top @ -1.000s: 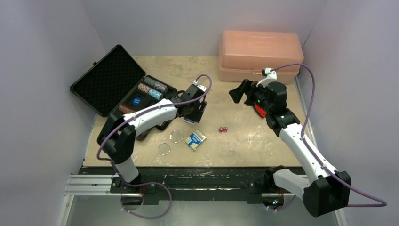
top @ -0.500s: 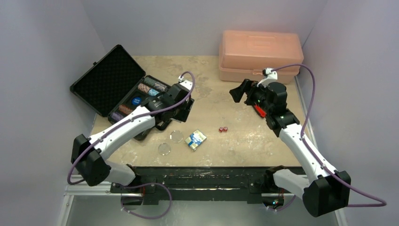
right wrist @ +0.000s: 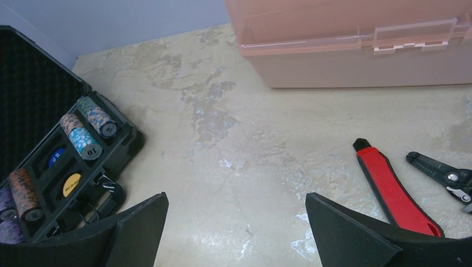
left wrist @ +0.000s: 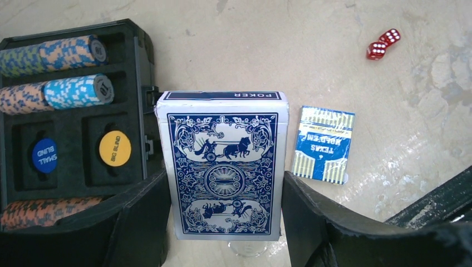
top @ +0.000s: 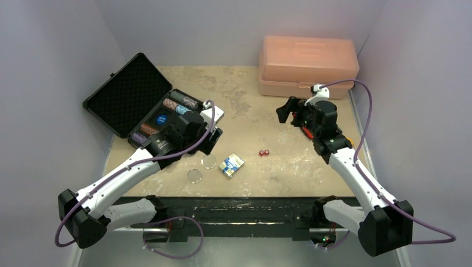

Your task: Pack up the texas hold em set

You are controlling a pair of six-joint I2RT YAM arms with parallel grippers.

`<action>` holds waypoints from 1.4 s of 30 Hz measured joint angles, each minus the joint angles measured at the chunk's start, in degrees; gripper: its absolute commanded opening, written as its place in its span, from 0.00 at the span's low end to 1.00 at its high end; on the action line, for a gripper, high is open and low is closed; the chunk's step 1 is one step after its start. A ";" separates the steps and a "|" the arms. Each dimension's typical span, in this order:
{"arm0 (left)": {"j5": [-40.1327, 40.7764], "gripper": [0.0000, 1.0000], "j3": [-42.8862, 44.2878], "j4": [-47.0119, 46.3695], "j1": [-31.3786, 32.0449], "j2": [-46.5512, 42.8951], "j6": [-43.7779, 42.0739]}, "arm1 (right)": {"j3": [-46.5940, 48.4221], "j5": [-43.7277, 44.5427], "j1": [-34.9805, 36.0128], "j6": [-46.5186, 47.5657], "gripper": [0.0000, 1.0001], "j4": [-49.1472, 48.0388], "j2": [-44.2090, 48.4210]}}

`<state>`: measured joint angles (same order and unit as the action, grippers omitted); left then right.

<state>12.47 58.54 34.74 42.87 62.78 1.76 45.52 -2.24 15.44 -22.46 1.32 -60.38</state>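
The black briefcase lay open at ten o'clock on the tabletop. Egg-crate foam lined its lid, and its tray held rows of speckled chips, a blue "SMALL BLIND" disc and a yellow "BIG BLIND" disc. Beside the tray's edge, the left hand clamped a blue-backed card deck marked "POKER". A second deck, striped blue, lay flat at its three o'clock, with two red dice at two o'clock. Clear discs lay nearby. The right hand gaped wide and held nothing, a red utility knife at its three o'clock. A pink toolbox stood at the tabletop's one o'clock.
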 measured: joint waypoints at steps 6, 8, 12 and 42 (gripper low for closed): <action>-7.91 0.00 -4.83 -5.29 0.00 -2.21 -1.38 | 0.00 1.70 0.04 0.70 0.99 -0.52 -1.84; -9.11 0.00 -4.87 -5.44 0.02 -1.77 -0.83 | 0.00 2.78 0.04 0.74 0.99 -0.50 -2.23; -5.68 0.00 -4.87 -5.55 -0.33 -1.31 1.29 | 0.00 4.22 0.04 0.79 0.99 -0.55 -2.27; -1.64 0.00 8.35 -2.32 -25.27 12.52 -8.41 | -1.07 -0.33 0.35 -2.05 0.99 -2.29 0.81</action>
<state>10.83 66.89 32.42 17.61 75.31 -6.66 44.45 -2.57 15.79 -24.51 -0.97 -59.57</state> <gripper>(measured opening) 0.656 0.987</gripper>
